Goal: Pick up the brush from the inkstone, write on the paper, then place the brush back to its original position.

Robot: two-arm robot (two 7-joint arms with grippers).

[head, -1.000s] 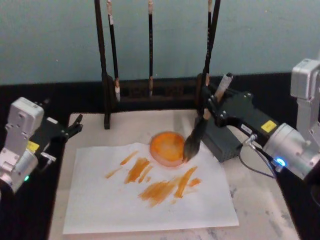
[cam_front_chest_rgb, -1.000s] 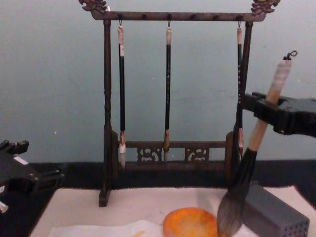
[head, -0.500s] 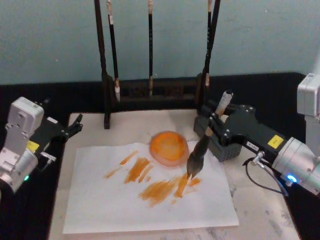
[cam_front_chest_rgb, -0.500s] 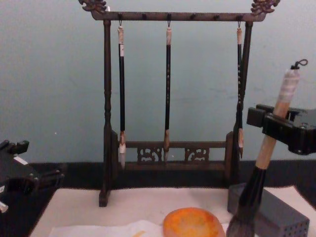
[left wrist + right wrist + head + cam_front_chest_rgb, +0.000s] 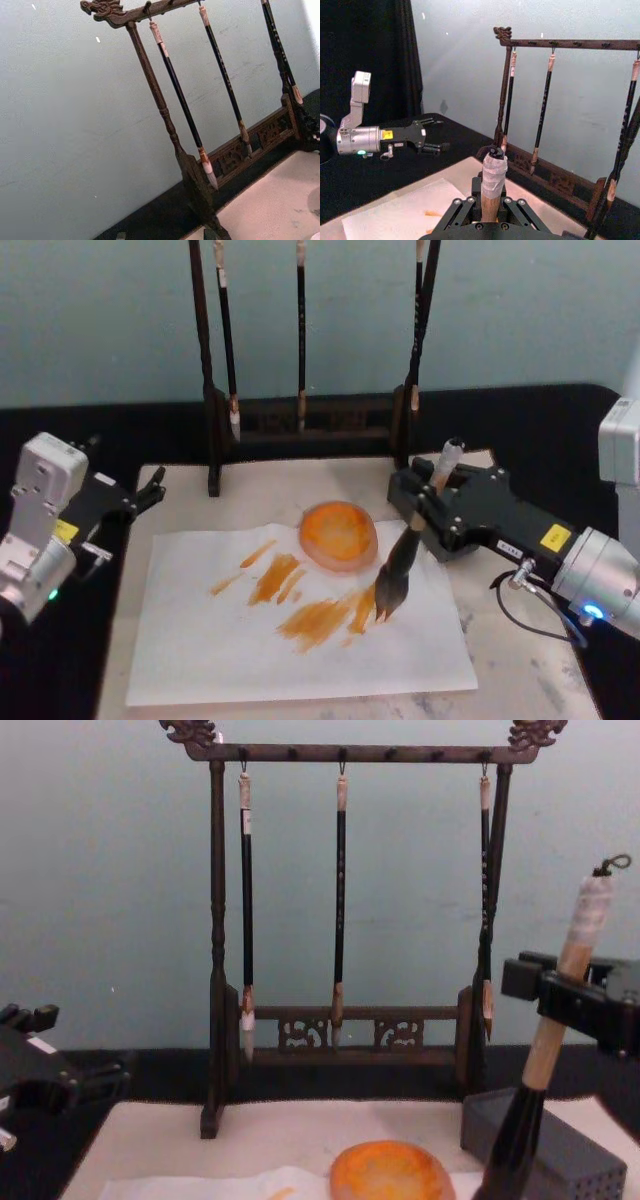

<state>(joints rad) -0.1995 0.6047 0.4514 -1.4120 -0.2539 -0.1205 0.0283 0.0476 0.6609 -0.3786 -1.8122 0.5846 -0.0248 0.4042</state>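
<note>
From the head: clamps the brush (image 5: 404, 552) by its handle in the right gripper (image 5: 430, 503), bristles touching the paper (image 5: 220, 650) near its right edge, just in front of the inkstone (image 5: 338, 533); parks the left gripper (image 5: 150, 492), fingers spread, at the mat's (image 5: 520, 660) left edge. From the chest: leans the brush by the grey block (image 5: 560, 1160).

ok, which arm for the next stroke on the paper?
Right. The right gripper is shut on the brush, whose tip is down on the paper by the orange strokes. The left gripper sits open and empty beyond the paper's left edge.
</note>
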